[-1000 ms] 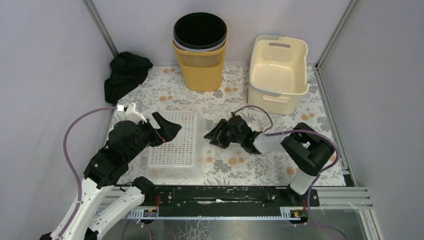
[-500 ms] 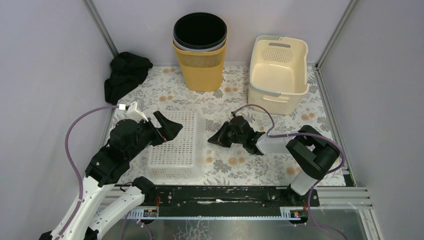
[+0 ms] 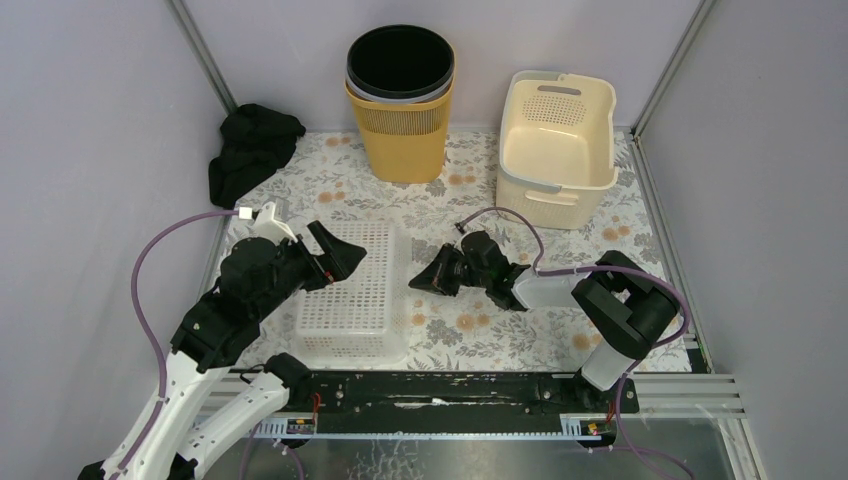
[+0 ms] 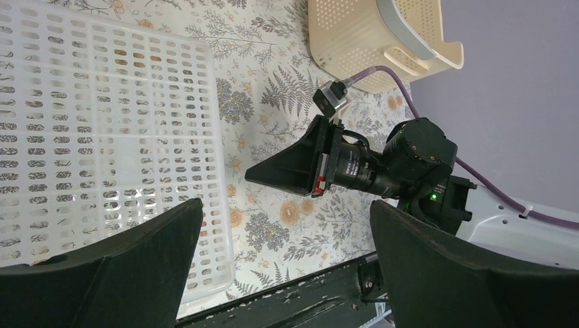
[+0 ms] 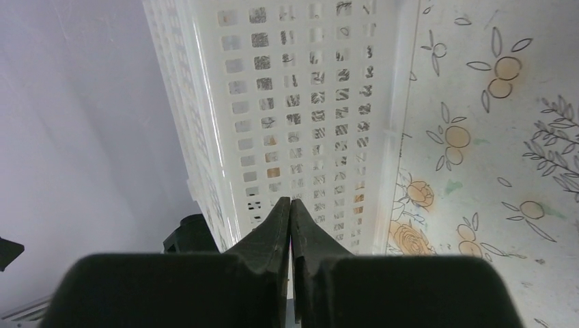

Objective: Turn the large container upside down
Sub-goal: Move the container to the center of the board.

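Note:
The large container (image 3: 352, 292) is a white perforated basket lying on the floral table, its flat perforated face up. That face also takes up the left side of the left wrist view (image 4: 102, 123). My left gripper (image 3: 336, 257) hovers over its far left part, wide open and empty (image 4: 285, 205). My right gripper (image 3: 420, 279) points at the basket's right side from just beside it, fingers pressed together on nothing. Its wrist view has the shut tips (image 5: 291, 202) right in front of the basket's perforated wall (image 5: 307, 102). The left wrist view also catches the shut right gripper (image 4: 283, 166).
A yellow bin (image 3: 401, 118) with a black liner stands at the back centre. A cream basket (image 3: 556, 146) sits at the back right, and a black cloth (image 3: 250, 150) lies at the back left. Grey walls close in on both sides.
My right gripper has gone from partly open to shut and crept a little left toward the basket. The left arm has barely moved.

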